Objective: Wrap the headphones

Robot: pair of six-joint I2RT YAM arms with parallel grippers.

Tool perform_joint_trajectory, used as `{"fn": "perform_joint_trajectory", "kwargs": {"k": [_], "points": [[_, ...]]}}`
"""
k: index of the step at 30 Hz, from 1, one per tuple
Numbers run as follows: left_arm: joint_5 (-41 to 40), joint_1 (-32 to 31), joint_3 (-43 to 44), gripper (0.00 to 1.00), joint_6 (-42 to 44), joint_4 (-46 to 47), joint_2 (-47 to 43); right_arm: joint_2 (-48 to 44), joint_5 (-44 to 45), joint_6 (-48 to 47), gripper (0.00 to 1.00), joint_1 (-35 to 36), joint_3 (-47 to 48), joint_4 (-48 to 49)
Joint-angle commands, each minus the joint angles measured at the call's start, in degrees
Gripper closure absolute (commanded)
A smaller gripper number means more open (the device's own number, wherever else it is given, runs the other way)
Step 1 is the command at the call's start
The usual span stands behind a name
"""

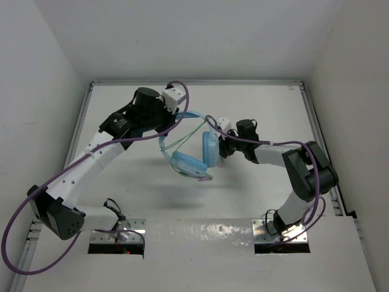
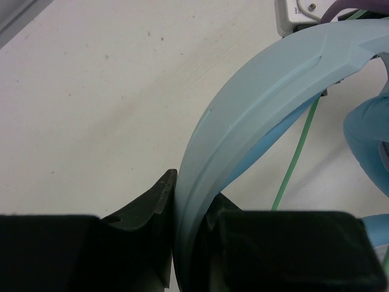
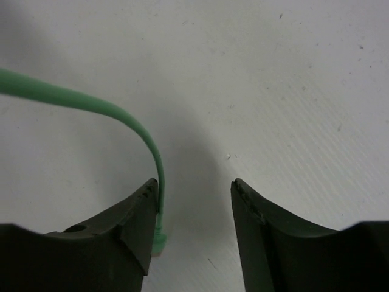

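left wrist shows headphones (image 2: pixel 261 103) headband pinched in left tool (image 2: pixel 193 201).

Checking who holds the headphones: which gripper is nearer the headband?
Left. The left gripper is clamped on the headband; the right gripper stands open beside the ear cups, the green cord against one finger.

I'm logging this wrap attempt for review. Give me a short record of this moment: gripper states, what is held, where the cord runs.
left gripper: shut on the headband
right gripper: open, nothing pinched
headphones: light blue, between the two arms over the table
ear cups: close together, near the right gripper
cord: pale green, curves down along the inner face of one right finger
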Motion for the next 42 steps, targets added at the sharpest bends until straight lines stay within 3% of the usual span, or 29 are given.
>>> {"fn": "perform_joint_trajectory", "kwargs": {"k": [1,5,7,13,17,20,22,23,25,27,29,34,42], "points": [[2.9,0.1,2.9,1.00,-7.4,5.3,-0.8,-0.4,-0.7,2.7,0.52,0.2,-0.7,3.6],[4.1,0.1,3.2,1.00,-10.2,5.5,-1.2,0.8,-1.9,2.7,0.57,0.2,1.3,0.3],[3.4,0.1,3.4,1.00,-10.9,6.2,-1.6,1.3,-2.1,3.1,0.64,0.1,2.8,-2.2],[3.6,0.1,3.8,1.00,-14.7,7.6,-1.8,1.7,-2.0,4.6,0.97,0.2,3.0,-3.1],[3.8,0.3,5.0,1.00,-17.6,7.8,-1.4,0.8,-1.6,9.6,1.00,0.1,0.4,1.4],[7.6,2.6,7.4,1.00,-21.2,6.9,-0.8,-2.5,-2.4,17.7,1.00,0.0,-5.1,12.0],[12.7,7.4,9.1,1.00,-25.5,7.1,-0.2,-5.2,-3.2,26.2,1.00,0.0,-10.7,25.2],[19.0,9.6,9.4,1.00,-27.2,7.5,0.0,-5.8,-3.2,32.1,1.00,0.0,-12.7,36.2],[23.7,14.0,9.5,1.00,-32.0,9.7,0.2,-7.7,-0.7,36.7,1.00,0.1,-17.8,45.9],[24.3,14.5,10.3,1.00,-33.1,10.0,0.2,-8.2,0.8,40.8,1.00,0.7,-20.7,56.3],[23.5,14.6,10.3,1.00,-34.4,10.0,0.2,-9.2,2.5,39.4,1.00,3.1,-21.6,58.9],[21.6,15.3,9.9,1.00,-39.7,10.4,0.7,-10.5,7.0,29.4,1.00,12.5,-19.6,50.0],[18.4,19.3,8.1,1.00,-42.5,12.2,1.3,-2.9,3.3,27.1,1.00,20.6,-7.2,35.2]]}}
